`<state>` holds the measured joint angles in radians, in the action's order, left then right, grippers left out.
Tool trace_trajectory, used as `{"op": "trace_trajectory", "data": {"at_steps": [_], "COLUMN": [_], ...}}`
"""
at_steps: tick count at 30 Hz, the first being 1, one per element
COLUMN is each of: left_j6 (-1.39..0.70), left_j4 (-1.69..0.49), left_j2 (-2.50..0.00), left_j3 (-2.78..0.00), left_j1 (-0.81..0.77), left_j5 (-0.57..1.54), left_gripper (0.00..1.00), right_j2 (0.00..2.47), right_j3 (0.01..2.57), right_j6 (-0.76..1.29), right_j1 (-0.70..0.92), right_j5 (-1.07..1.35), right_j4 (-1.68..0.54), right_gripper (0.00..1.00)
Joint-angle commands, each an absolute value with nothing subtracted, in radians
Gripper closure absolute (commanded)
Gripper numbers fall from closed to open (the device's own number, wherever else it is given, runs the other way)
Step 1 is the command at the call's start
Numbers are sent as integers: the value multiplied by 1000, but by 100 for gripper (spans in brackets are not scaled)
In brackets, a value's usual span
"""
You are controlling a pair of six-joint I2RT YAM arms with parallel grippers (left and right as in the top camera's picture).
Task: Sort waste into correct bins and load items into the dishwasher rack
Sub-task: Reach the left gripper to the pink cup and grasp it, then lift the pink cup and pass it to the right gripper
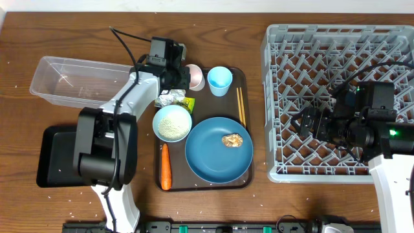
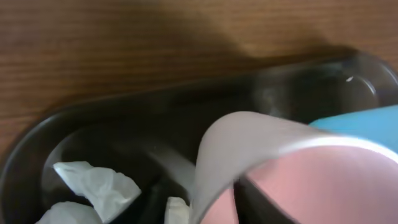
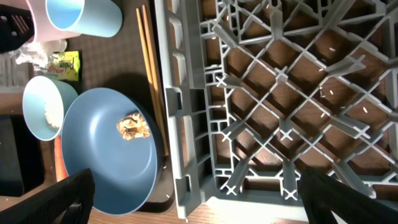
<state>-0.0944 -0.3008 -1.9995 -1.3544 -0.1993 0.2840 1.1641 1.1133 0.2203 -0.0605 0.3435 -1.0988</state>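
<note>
Currently the left pincer (image 1: 183, 74) meets the pale pink cup (image 1: 196, 77) at the back of the brown tray (image 1: 213, 105); whether it pinches cannot be told. A thin rim bite could tip it. The right pincer (image 3: 199, 196) hangs spread over the dishwasher rack (image 1: 291, 65).

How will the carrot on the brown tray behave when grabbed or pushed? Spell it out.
The carrot looks stiff, so it should lift in one piece. Round and tapered, it may well roll in a curve if nudged sideways. It lies beside the brown tray's rim, which would probably stop it.
</note>
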Motion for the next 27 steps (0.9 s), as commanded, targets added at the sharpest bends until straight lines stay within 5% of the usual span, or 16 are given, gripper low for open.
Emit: {"op": "trace_trajectory", "data": {"at_steps": [1,3,11,16,20,27], "left_j6": [-88,-88,-88,-89,-74,12], "left_j4": [-290,-286,-338,-558,-685,-686], "left_j2": [-2001,-1994,-1830,-1636,-1507,-1385], "left_j3": [-1381,-1381,-1381,-1381,-1381,-1381], "left_j1": [-200,-200,-200,-200,-200,-200], "left_j5": [282,282,282,315,527,1018], "left_gripper": [81,94,94,94,94,94], "right_j2": [1164,1164,1164,1159,1134,1065], "right_j3": [1130,1130,1130,1130,1130,1130], "right_j6": [232,232,231,231,132,-28], "right_j1": [-44,-44,-44,-44,-44,-44], "right_j5": [344,344,344,347,475,1051], "right_j4": [-1100,-1101,-1119,-1114,-1076,-881], "right_gripper": [1,1,1,1,5,22]}}
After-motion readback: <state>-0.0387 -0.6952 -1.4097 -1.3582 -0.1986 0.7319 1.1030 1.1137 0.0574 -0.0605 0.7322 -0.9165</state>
